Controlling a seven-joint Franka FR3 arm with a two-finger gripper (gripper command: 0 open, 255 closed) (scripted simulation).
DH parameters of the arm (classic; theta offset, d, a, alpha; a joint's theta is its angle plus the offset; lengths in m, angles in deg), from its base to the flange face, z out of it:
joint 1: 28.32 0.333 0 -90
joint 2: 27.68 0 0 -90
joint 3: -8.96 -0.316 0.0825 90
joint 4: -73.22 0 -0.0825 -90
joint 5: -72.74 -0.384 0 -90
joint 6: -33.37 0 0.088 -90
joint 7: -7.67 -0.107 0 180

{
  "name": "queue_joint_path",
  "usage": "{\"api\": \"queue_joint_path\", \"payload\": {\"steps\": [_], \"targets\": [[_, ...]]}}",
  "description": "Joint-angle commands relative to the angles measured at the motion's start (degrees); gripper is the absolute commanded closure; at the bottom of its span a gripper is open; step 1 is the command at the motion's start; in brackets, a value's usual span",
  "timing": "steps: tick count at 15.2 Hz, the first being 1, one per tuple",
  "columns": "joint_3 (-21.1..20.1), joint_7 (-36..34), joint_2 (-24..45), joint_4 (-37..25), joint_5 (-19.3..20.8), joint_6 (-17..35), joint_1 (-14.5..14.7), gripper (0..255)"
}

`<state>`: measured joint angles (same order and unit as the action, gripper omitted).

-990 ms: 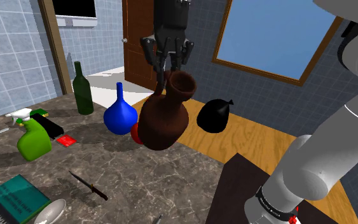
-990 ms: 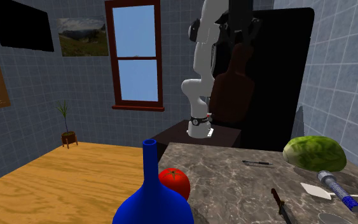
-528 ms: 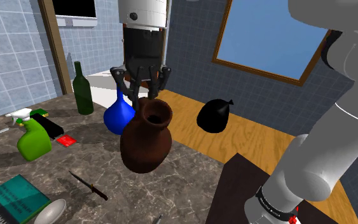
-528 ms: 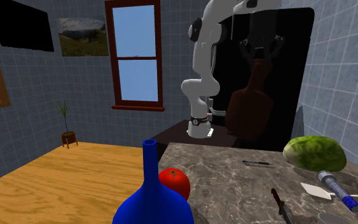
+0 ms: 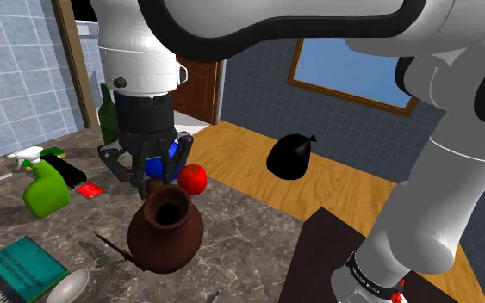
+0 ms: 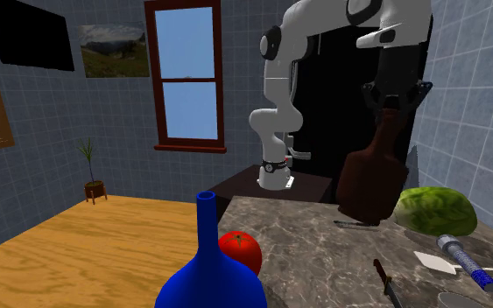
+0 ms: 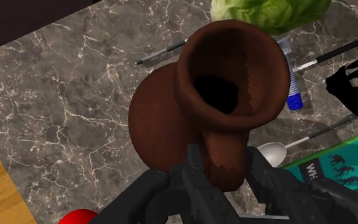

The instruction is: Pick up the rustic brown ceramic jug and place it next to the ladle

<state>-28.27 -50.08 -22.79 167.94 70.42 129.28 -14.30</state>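
Swung down and toward the shoulder view's left over the last second, my arm (image 5: 275, 21) now holds the brown jug (image 5: 164, 231) low over the marbled counter (image 5: 249, 228), mouth tilted upward. My gripper (image 5: 146, 168) is clamped on the jug just under its rim. With the ladle (image 7: 274, 153) still some way off, I judge that carrying the jug closer to it, lowering and letting go remain.

Home interior, kitchen-like. Tiled walls (image 6: 52, 122), marble counter (image 6: 323, 245), wood floor (image 6: 78, 249), wooden door (image 5: 204, 90). Framed picture (image 6: 113, 50), window (image 6: 187, 79), potted plant (image 6: 93, 175) along one wall.
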Motion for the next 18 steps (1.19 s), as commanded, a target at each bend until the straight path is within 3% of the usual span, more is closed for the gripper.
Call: {"api": "queue_joint_path", "payload": {"steps": [1,18], "targets": [[-0.9,-2.7,3.1,-0.9,2.0,2.0,1.6,255],[-0.6,-2.8,4.9,9.9,3.0,14.2,1.9,255]]}}
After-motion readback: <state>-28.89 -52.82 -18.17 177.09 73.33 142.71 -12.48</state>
